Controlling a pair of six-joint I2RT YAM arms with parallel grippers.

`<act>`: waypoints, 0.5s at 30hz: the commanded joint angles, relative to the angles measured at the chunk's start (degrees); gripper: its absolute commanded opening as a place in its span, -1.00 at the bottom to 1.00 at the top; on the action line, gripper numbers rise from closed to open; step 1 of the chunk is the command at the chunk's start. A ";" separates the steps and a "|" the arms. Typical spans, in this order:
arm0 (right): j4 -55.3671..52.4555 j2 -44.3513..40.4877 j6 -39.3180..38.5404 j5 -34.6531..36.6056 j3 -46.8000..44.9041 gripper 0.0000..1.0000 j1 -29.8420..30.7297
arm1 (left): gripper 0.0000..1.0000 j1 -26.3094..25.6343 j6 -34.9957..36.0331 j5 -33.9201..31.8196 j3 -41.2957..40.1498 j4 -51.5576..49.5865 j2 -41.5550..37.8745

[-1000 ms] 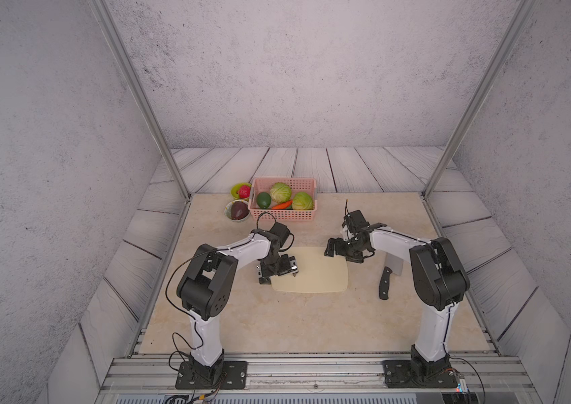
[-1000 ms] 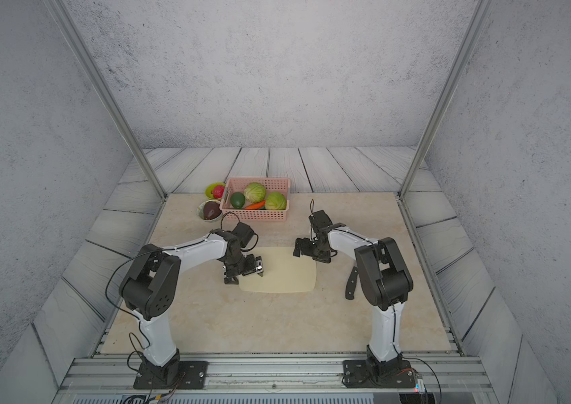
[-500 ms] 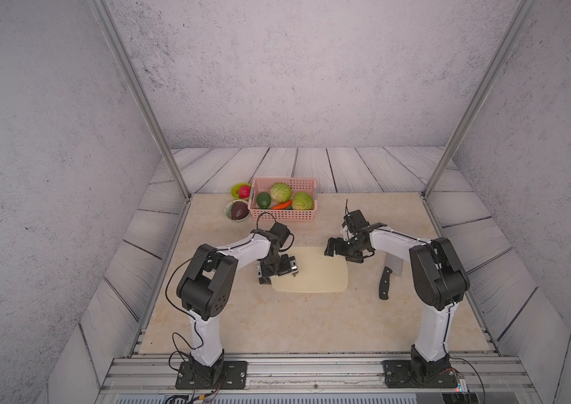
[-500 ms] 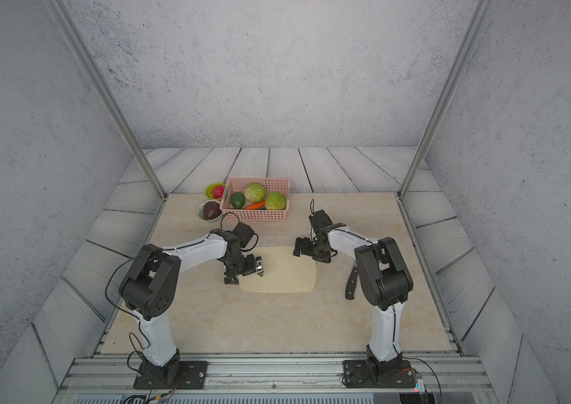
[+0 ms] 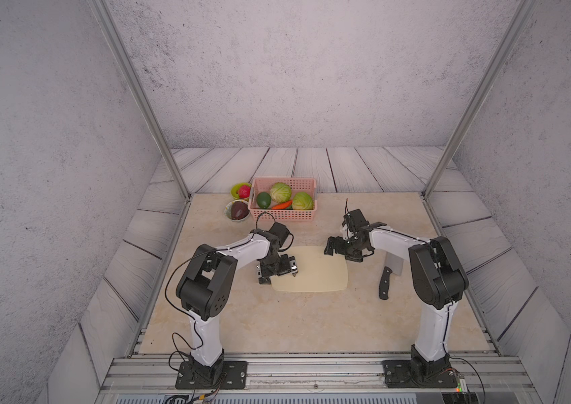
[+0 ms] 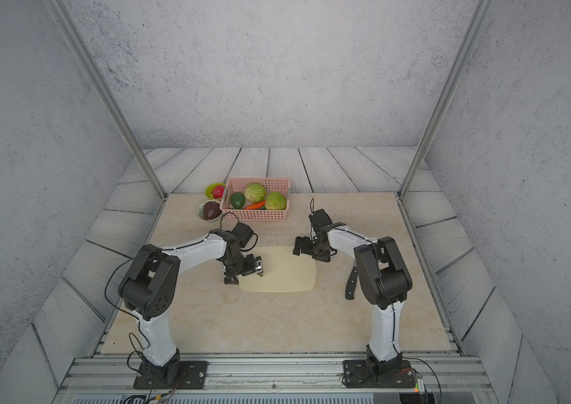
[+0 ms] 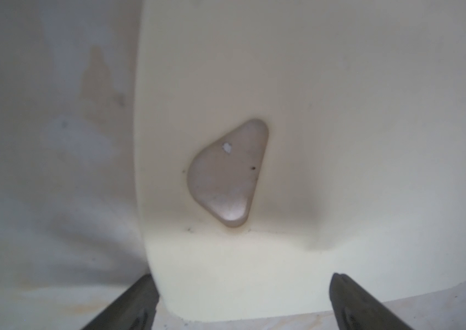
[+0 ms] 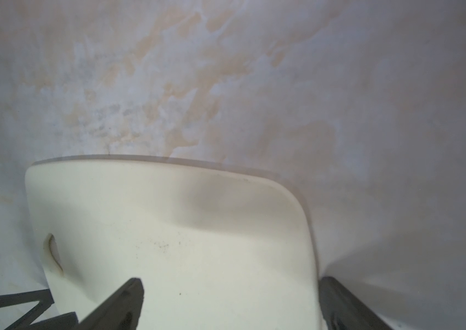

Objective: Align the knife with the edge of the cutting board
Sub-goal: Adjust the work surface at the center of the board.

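Note:
The cream cutting board (image 5: 312,273) (image 6: 280,273) lies flat mid-table. In both top views the knife (image 5: 386,282) (image 6: 351,285) lies to its right, a little apart, black handle toward the front; my right arm covers most of its blade. My left gripper (image 5: 278,276) (image 6: 243,274) (image 7: 240,300) hangs open over the board's left end. One finger is off the board's edge, and the triangular hole (image 7: 226,174) is just ahead. My right gripper (image 5: 341,252) (image 6: 308,252) (image 8: 231,300) is open over the far right corner of the board (image 8: 197,228), holding nothing.
A pink basket (image 5: 284,213) with cabbages, an avocado and a carrot stands at the back. Two small bowls (image 5: 238,210) of fruit sit to its left. Metal frame posts (image 5: 172,175) rise at the table's back corners.

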 commanded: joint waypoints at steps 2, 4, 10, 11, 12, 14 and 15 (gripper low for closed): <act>-2.76 1.90 0.55 -3.00 -0.03 0.99 1.54 | 0.97 0.08 1.54 2.65 -1.70 7.89 2.00; -4.09 1.36 0.42 -1.09 -0.07 0.99 1.53 | 0.97 0.30 1.48 2.03 -1.59 7.38 1.69; -7.40 -0.41 0.16 4.19 -0.85 0.99 0.79 | 0.97 2.09 0.59 -0.64 -2.48 6.28 -0.35; -7.26 -0.80 0.03 4.24 -1.29 0.99 0.55 | 0.97 2.51 0.48 -0.74 -2.94 6.26 -0.72; -7.17 -1.11 0.02 4.25 -1.74 0.99 0.33 | 0.97 2.86 0.42 -0.77 -3.21 6.25 -1.02; -6.91 -1.86 -0.13 4.02 -2.52 0.99 -0.21 | 0.97 3.80 0.27 -0.75 -3.79 6.41 -1.78; -6.78 -2.25 -0.23 3.98 -2.81 0.99 -0.49 | 0.97 4.20 0.27 -0.69 -4.02 6.39 -2.15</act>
